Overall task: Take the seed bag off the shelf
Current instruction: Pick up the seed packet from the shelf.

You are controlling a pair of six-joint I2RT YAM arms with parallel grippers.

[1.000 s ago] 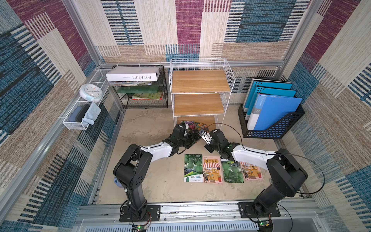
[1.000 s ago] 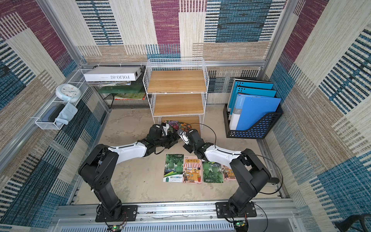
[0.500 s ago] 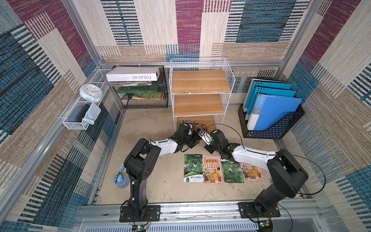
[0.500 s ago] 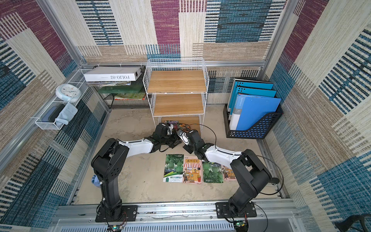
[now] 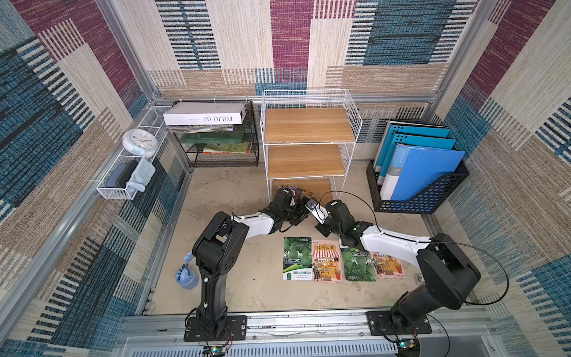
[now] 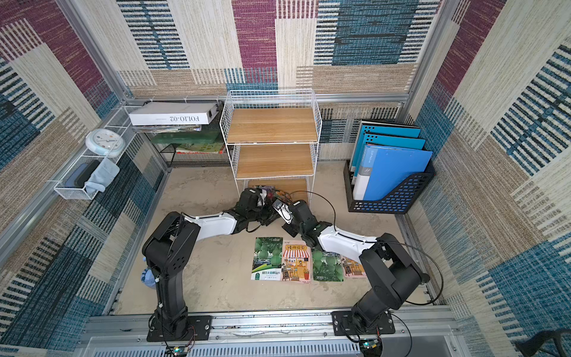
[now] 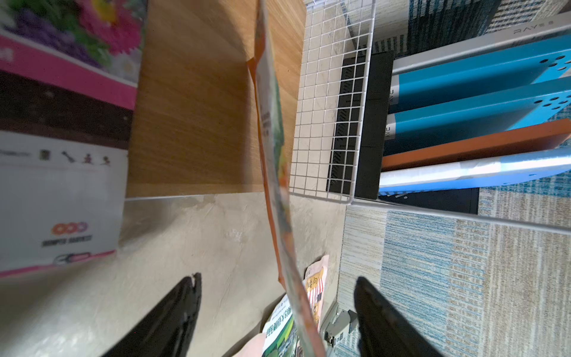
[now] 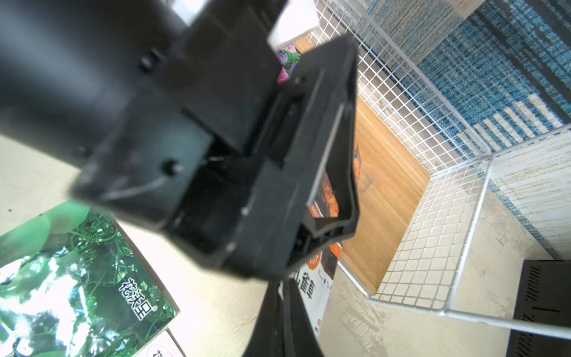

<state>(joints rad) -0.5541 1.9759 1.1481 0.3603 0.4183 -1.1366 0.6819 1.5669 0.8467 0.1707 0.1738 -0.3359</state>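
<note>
The shelf (image 5: 309, 123) stands at the back middle, and its two upper boards are bare. Just off its bottom board (image 7: 191, 108) an orange-edged seed bag (image 7: 272, 129) stands on edge, partly over the floor. My right gripper (image 8: 282, 287) is shut on this bag's white lower edge (image 8: 312, 290). My left gripper (image 7: 278, 277) is open and straddles the same bag, with a gap on each side. A second bag (image 7: 61, 61) with pink and purple flowers stands beside it, blurred. In both top views the two wrists meet at the shelf's foot (image 6: 272, 197) and hide the bags.
Several seed packets (image 5: 312, 259) lie flat on the floor in front of the arms. A black mesh rack (image 5: 222, 145) carries a white box, left of the shelf. Blue folders stand in a black holder (image 5: 417, 191) on the right. A wire basket (image 5: 123, 173) with a clock hangs on the left wall.
My left arm has swung its shoulder and elbow inward but its gripper has hardly moved, still up against the right gripper at the shelf's foot. The right arm has stayed put.
</note>
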